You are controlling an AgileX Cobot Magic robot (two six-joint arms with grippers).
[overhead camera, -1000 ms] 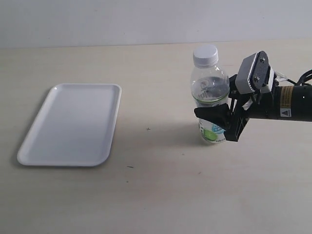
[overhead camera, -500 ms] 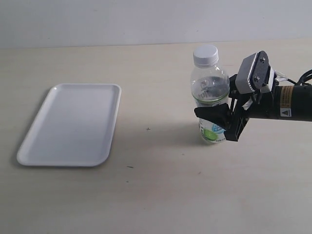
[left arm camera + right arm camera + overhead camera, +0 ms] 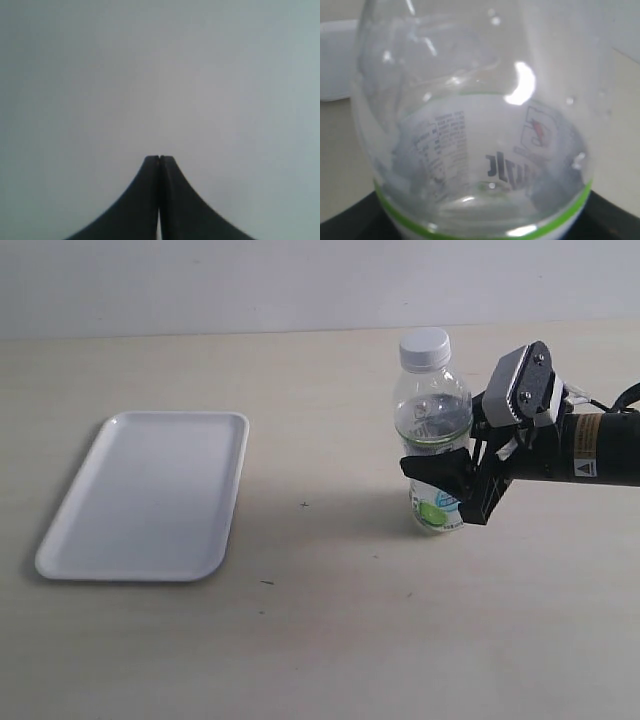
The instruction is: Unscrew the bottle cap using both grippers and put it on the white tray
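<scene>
The clear bottle [image 3: 432,425] stands upright on the table, right of the middle, with its white cap [image 3: 424,348] screwed on top. My right gripper [image 3: 436,476] reaches in from the right and is shut on the bottle's labelled waist. In the right wrist view the bottle [image 3: 475,145] fills the frame, its green label edge low down, with black fingers [image 3: 345,222] at both lower corners. The white tray [image 3: 150,495] lies empty at the left. My left gripper [image 3: 159,160] is shut on nothing, facing a blank pale surface, and does not show in the exterior view.
The light wooden table [image 3: 330,630] stretches between tray and bottle, with a few small dark specks [image 3: 304,505]. A pale wall [image 3: 200,280] runs behind the table's far edge. The right arm's black forearm with its warning sticker [image 3: 585,470] extends off the right side.
The bottle and the right gripper holding it have shifted very slightly to the right and up. The tray has not moved.
</scene>
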